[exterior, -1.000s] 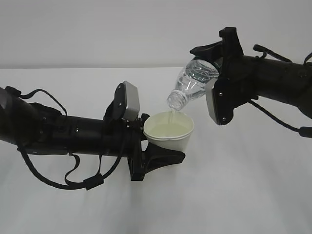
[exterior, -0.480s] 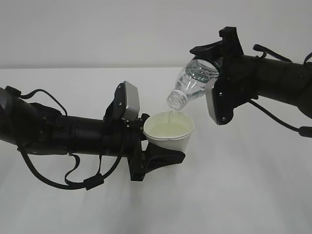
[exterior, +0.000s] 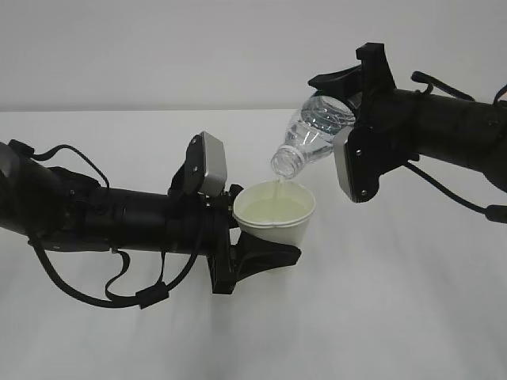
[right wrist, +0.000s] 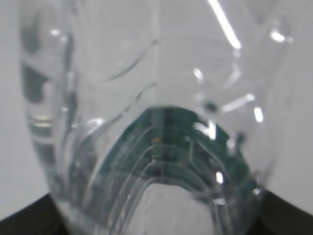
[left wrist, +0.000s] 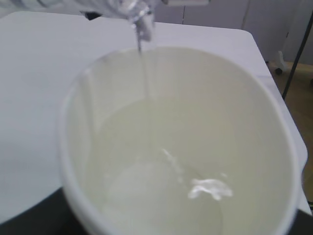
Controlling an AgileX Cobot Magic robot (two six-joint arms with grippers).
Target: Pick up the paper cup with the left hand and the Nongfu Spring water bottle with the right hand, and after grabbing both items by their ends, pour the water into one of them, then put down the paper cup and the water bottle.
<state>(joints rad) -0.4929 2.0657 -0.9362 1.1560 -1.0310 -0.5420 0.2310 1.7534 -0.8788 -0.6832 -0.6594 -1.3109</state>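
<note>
Paper cup (exterior: 276, 219): white outside with a white rolled rim, pale cream inside. Water (left wrist: 161, 196) in the cup: clear, colourless, taking a faint yellowish cast from the cup's lining, one white glint at about 4 o'clock in the left wrist view. Bottle (exterior: 313, 134): clear ribbed plastic with dark green showing through it. Both arms black; left hand (exterior: 238, 237) and right hand (exterior: 356, 119) each carry a grey-silver plate. Table (exterior: 412, 317): plain white. Wall: pale grey.

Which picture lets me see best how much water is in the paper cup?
The left wrist view: it looks at a slant into the paper cup, showing the water pooled in the bottom. The exterior view shows the cup from the side, inside only partly visible. The right wrist view shows none of it.
</note>
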